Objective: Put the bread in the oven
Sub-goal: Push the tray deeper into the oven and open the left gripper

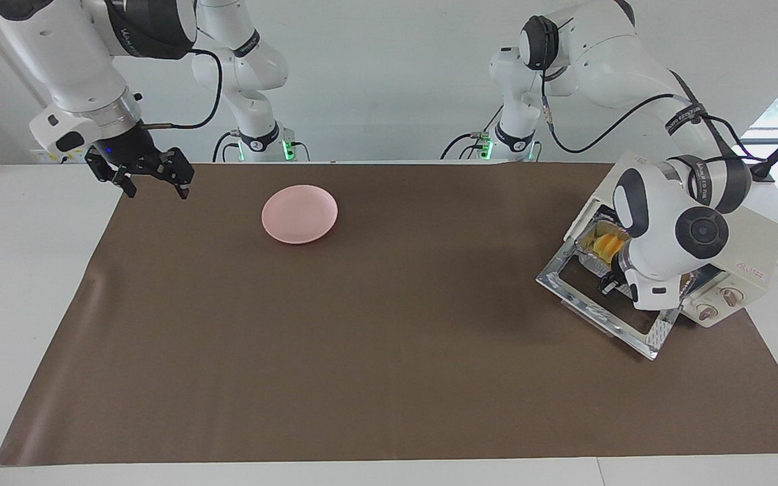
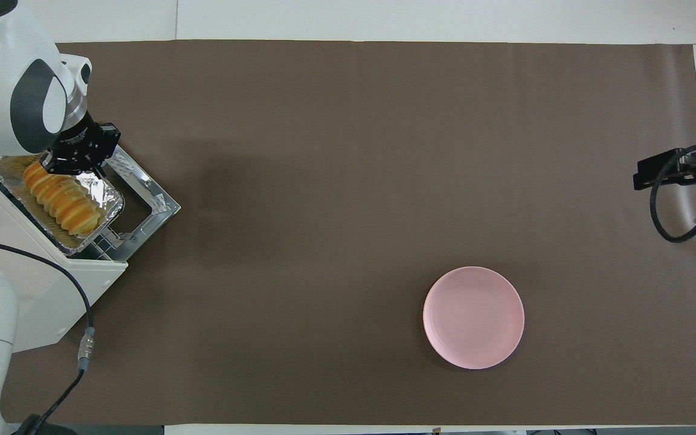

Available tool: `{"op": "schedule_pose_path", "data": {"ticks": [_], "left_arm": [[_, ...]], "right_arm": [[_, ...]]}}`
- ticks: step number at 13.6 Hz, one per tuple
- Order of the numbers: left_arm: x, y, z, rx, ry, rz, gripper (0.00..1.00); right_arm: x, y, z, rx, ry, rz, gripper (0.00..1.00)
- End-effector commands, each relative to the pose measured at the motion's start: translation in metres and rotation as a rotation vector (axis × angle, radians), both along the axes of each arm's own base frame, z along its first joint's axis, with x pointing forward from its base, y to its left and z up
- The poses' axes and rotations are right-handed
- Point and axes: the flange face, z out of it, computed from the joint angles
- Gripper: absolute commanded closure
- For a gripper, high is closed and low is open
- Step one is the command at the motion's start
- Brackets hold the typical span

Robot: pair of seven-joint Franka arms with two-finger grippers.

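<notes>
Presently the left gripper (image 2: 76,163) is seen clamped on the foil tray (image 2: 109,202) rim — bread (image 2: 61,196) in it, partly inside the oven (image 1: 757,246) at the mat's left-arm end. The right gripper (image 1: 152,177) — fingers spread — waits above the mat's corner.

Bright, even, sharp throughout; daylight blown out at right edge of facing view; glare on foil tray (image 2: 105,194); soft shadows.
</notes>
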Motion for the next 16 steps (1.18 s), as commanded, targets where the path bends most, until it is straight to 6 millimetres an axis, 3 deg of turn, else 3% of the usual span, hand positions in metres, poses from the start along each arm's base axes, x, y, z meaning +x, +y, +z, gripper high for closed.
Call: {"op": "schedule_pose_path", "data": {"ticks": [1,2,10,16], "left_arm": [[-0.020,0.012,-0.002,-0.039,0.003,0.002,1.00],[-0.022,0.021,-0.006,-0.041,0.005,0.013,1.00],[-0.037,0.029,-0.023,-0.048,0.035,0.008,1.00],[-0.039,0.038,-0.022,0.011,0.043,-0.028,1.00]], "right_arm": [[-0.007,-0.001,0.000,-0.010,0.004,0.017,0.00],[-0.007,-0.001,0.001,-0.010,0.002,0.017,0.00],[-0.007,-0.001,0.001,-0.010,0.004,0.017,0.00],[-0.007,-0.001,0.001,-0.010,0.002,0.017,0.00]]}}
